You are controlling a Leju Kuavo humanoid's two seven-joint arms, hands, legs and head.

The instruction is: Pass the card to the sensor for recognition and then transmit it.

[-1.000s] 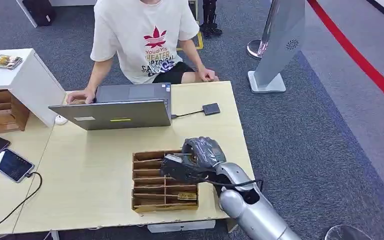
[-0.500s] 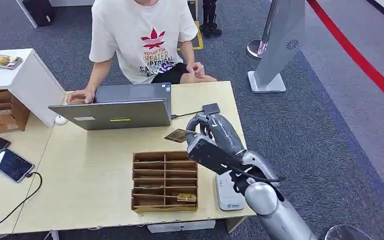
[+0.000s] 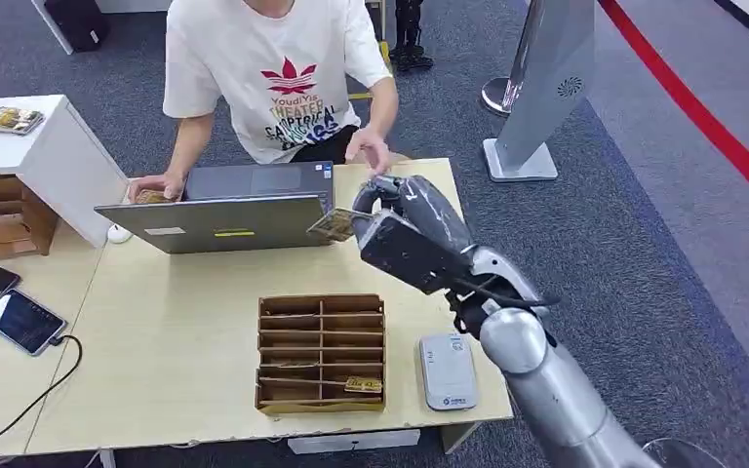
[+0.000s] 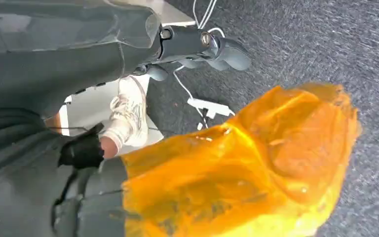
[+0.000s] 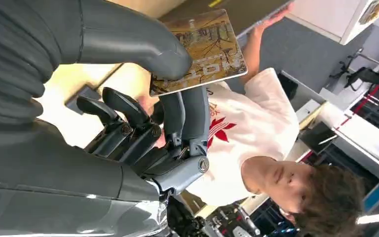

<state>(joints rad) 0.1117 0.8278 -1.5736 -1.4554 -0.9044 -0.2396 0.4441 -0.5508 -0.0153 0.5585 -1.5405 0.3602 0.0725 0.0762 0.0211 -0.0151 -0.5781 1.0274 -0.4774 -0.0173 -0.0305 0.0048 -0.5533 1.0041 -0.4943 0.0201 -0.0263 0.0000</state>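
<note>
My right hand (image 3: 405,237) is raised over the far right part of the table (image 3: 176,341), and a brownish patterned card (image 3: 333,225) sticks out of it toward the laptop. In the right wrist view the thumb (image 5: 143,47) presses on top of the card (image 5: 202,49) with the darker fingers (image 5: 187,113) beneath it. A white card reader (image 3: 447,370) lies flat on the table near the front edge, below my forearm. The person's hand (image 3: 366,148) hovers just beyond my hand. My left hand (image 4: 197,44) hangs over the carpet, fingers apart, holding nothing.
A wooden slotted card box (image 3: 322,353) with one card (image 3: 363,384) in a front slot sits left of the reader. An open laptop (image 3: 224,210) stands at the far side in front of the seated person (image 3: 283,78). Two phones (image 3: 19,320) lie far left beside a white cabinet (image 3: 49,156).
My right hand lifted the card almost straight up, uncovering the reader. The person's hand rose off his knee toward the card.
</note>
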